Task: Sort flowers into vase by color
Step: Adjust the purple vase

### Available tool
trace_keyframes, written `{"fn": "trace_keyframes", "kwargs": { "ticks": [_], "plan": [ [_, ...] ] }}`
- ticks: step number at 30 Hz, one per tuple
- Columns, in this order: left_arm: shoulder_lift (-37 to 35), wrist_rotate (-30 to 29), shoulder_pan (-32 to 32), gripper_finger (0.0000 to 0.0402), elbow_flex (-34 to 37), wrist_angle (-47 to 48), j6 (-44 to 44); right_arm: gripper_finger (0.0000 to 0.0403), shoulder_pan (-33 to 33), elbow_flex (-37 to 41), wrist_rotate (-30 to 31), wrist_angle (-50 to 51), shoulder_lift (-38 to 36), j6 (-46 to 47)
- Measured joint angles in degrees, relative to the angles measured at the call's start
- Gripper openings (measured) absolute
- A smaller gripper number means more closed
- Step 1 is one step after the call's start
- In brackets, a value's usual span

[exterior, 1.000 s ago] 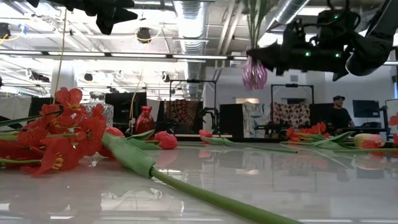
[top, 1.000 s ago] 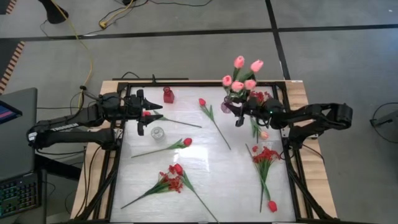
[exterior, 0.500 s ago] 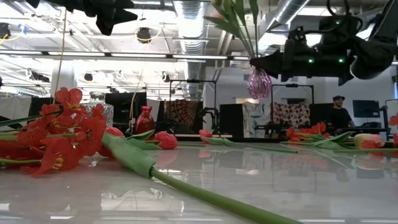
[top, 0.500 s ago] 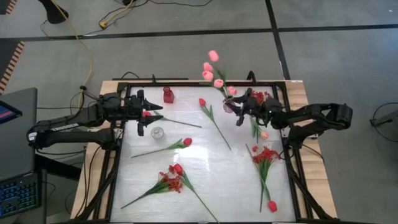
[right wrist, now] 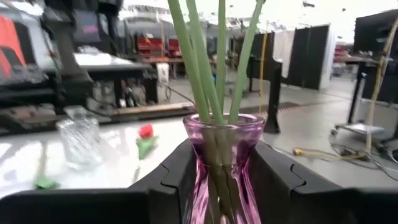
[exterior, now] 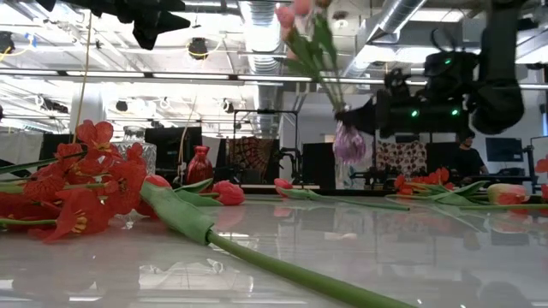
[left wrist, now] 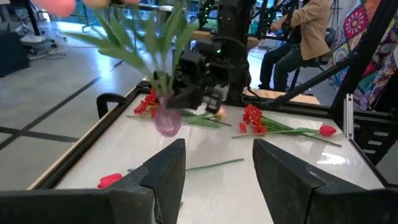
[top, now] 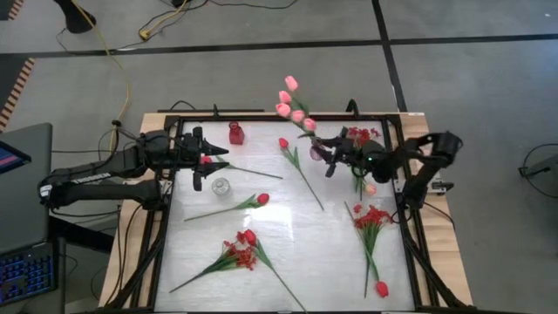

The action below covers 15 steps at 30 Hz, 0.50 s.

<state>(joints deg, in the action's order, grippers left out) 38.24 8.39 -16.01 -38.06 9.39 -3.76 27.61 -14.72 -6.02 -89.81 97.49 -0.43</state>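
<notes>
Holding a purple vase (right wrist: 222,163) off the desk (top: 288,235) near its far right corner, the right pincer (top: 329,155) has its jaws closed on the vase's body; the low view shows the vase hanging clear above the surface. Pink tulips (top: 295,106) stand in it, their stems tilted so the heads lean out past the desk's far edge. The left pincer (top: 199,160) hovers at the far left of the desk, jaws partly apart, with a red tulip (top: 206,160) on the desk below them; its stem runs out toward the middle.

A small red vase (top: 235,133) stands at the far edge just beside the left pincer, and a clear glass vase (top: 221,186) stands a little nearer, also by that pincer. Both are empty.

The middle of the desk lies open between loose flowers. One red tulip (top: 283,143) lies on the far middle, its stem slanting toward the centre. Another tulip (top: 262,199) lies left of centre. A red spray (top: 242,251) lies near the front left with a stem crossing it. On the right, a second spray (top: 373,217) lies along the edge, a red tulip (top: 381,289) at the front right corner, and a pale tulip (top: 370,188) just under the right arm. More red blossoms (top: 360,135) lie in the far right corner beside the held vase.
</notes>
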Motion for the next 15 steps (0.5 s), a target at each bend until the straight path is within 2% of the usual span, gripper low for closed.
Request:
{"fn": "trace_keyframes", "kwargs": {
  "ticks": [9,15],
  "plan": [
    [3.0,-1.2,0.0,0.0175,0.0,0.3,-0.4,0.0147,2.4,-2.5,-2.0,-0.1,1.4,-1.1],
    [7.0,-1.4,0.0,0.0175,0.0,-2.2,-1.7,0.0145,4.9,-3.0,-5.3,-0.1,1.4,-0.3]
  ]
}}
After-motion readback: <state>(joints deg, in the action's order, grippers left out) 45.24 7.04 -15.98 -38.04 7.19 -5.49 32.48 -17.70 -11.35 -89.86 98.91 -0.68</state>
